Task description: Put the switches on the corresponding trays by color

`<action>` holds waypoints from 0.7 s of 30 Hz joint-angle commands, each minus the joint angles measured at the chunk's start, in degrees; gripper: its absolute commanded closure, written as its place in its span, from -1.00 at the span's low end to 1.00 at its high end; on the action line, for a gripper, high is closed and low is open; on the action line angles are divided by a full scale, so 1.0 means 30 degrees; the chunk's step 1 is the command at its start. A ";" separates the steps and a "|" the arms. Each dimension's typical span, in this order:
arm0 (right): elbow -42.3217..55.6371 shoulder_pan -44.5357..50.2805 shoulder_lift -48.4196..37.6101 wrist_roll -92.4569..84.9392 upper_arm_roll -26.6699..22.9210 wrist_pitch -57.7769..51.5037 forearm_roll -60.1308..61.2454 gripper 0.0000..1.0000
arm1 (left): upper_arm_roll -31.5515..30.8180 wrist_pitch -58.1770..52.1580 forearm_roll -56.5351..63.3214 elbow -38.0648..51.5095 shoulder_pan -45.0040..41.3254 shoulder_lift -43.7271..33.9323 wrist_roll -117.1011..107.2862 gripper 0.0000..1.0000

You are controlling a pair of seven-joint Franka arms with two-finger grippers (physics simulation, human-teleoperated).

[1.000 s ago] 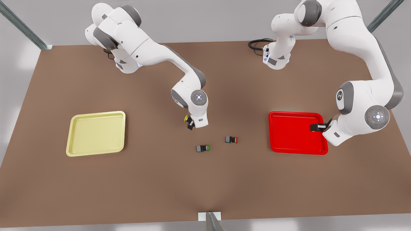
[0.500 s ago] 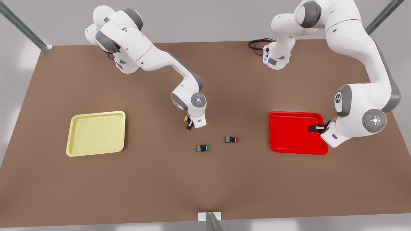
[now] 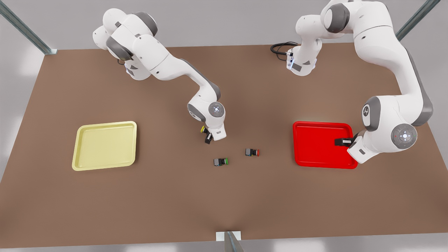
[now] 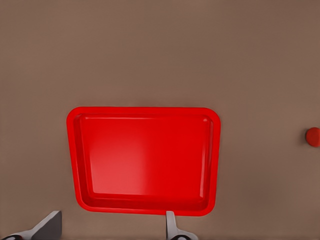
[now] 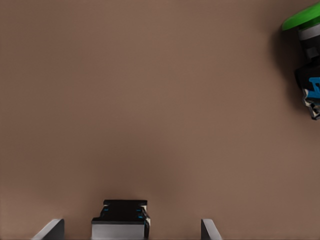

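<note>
Brown bench (image 3: 175, 196) carries two trays and three switches.

Pale yellow tray (image 3: 104, 145): sits toward the front view's left, nothing inside it. Red tray (image 3: 323, 144): sits toward the front view's right, nothing resting on its floor.

Left gripper (image 3: 340, 141): hangs over the red tray near the rim on the front view's right. In the left wrist view its two fingers (image 4: 171, 227) stand wide apart with bare bench and the tray's near rim (image 4: 145, 207) between them; they grip nothing. The red cap (image 4: 313, 136) of a switch shows well off to one side of the fingers, beyond the tray.

Right gripper (image 3: 207, 137): near the bench centre, at the yellow-capped switch (image 3: 204, 131). In the right wrist view its fingers (image 5: 209, 229) are spread wide, and the dark body of that switch (image 5: 121, 220) lies between them, closer to one finger than the other, touching neither. The switch rests on the bench, well apart from the yellow tray.

Red-capped switch (image 3: 252, 152): lies on its side on the bench, between the right gripper and the red tray, outside both trays.

Green-capped switch (image 3: 221, 161): lies on the bench just beside the red-capped one, near the right fingers.
</note>
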 commanded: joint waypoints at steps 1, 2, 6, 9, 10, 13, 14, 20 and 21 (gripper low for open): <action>-0.0003 0.0001 0.0024 -0.0029 -0.0002 -0.0029 0.0000 -1.00 | 0.0000 0.0000 0.0001 0.0000 0.0000 -0.0001 -0.0028 -1.00; -0.0003 0.0001 -0.0004 -0.0030 -0.0002 -0.0088 0.0000 -1.00 | 0.0000 0.0000 0.0001 -0.0029 0.0000 -0.0001 0.0001 -1.00; -0.0003 0.0089 0.0200 0.0029 -0.0002 0.0059 -0.0029 -0.84 | 0.0000 -0.0029 0.0001 -0.0029 0.0000 0.0057 0.0001 -1.00; -0.0003 0.0176 0.0230 0.0029 -0.0002 0.0029 -0.0029 -0.84 | -0.0029 -0.0029 -0.0028 -0.0029 0.0000 0.0145 0.0001 -1.00; -0.0032 0.0176 0.0288 0.0088 -0.0002 0.0029 -0.0058 -0.84 | 0.0000 -0.0058 0.0001 -0.0029 0.0000 0.0145 0.0001 -1.00; -0.0266 0.0206 0.0288 0.0176 -0.0002 0.0029 -0.0058 -0.83 | 0.0000 -0.0088 0.0001 -0.0029 0.0000 0.0174 0.0001 -1.00; -0.0296 0.0206 0.0288 0.0176 -0.0002 0.0029 -0.0058 -0.83 | 0.0000 -0.0059 -0.0028 -0.0029 0.0000 0.0174 0.0001 -1.00; -0.0384 0.0176 0.0230 0.0146 -0.0002 0.0059 -0.0175 -0.41 | 0.0000 -0.0088 -0.0028 -0.0029 0.0000 0.0203 0.0001 -1.00; -0.0384 0.0176 0.0259 0.0146 -0.0002 0.0059 -0.0175 -0.37 | 0.0000 -0.0088 -0.0028 -0.0029 0.0000 0.0204 0.0001 -1.00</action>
